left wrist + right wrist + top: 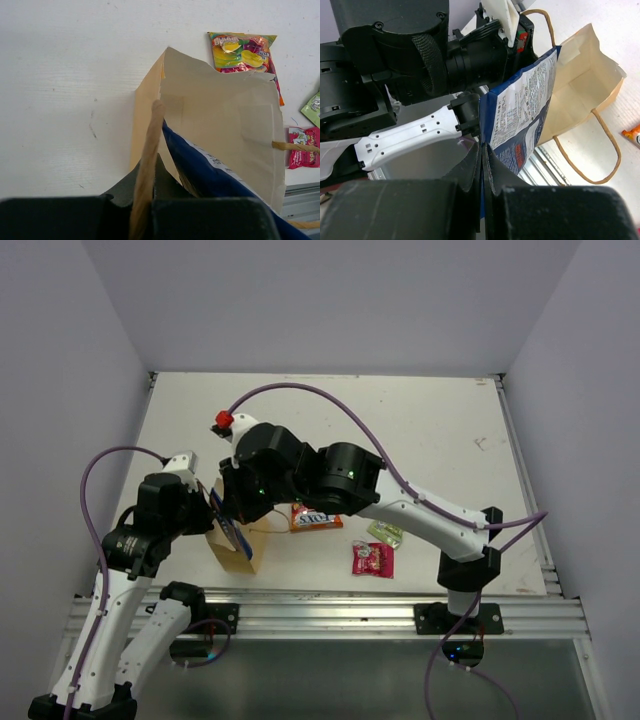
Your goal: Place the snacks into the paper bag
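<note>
The tan paper bag [238,550] stands near the table's front edge with its mouth open [225,115]. My left gripper [151,167] is shut on one of the bag's string handles [149,145] and holds that side up. My right gripper [483,150] is shut on the edge of the dark blue crisp bag [522,120]. The crisp bag [205,175] is tilted, with its far end at the paper bag's mouth [585,80]. The red-orange candy bag [312,519], pale green packet [385,533] and pink packet [372,559] lie flat on the table to the right.
The metal rail [330,612] runs along the table's front edge just below the paper bag. The right arm [400,505] reaches across above the candy bag. Grey walls close in the left, back and right sides.
</note>
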You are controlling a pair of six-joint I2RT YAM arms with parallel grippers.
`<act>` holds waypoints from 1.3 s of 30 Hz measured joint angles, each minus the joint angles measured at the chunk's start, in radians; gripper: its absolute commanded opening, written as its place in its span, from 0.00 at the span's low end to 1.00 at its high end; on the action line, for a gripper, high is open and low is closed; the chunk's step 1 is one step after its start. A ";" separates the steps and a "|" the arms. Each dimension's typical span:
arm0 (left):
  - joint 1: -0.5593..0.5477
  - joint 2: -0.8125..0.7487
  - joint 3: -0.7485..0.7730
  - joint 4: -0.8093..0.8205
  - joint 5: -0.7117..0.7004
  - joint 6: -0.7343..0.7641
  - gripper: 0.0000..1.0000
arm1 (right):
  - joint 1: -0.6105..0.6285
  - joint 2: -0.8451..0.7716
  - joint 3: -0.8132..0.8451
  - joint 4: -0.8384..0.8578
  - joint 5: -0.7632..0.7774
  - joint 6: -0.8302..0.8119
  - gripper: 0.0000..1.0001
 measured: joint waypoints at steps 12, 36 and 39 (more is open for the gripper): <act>0.000 -0.006 -0.007 0.007 0.000 0.000 0.00 | 0.000 0.063 -0.039 0.020 0.050 -0.009 0.00; -0.013 -0.007 -0.010 0.009 0.001 0.000 0.00 | -0.345 -0.399 -0.625 0.197 0.409 -0.081 0.83; -0.013 -0.006 -0.010 0.009 0.001 0.000 0.00 | -0.459 -0.407 -0.823 0.250 0.375 -0.072 0.83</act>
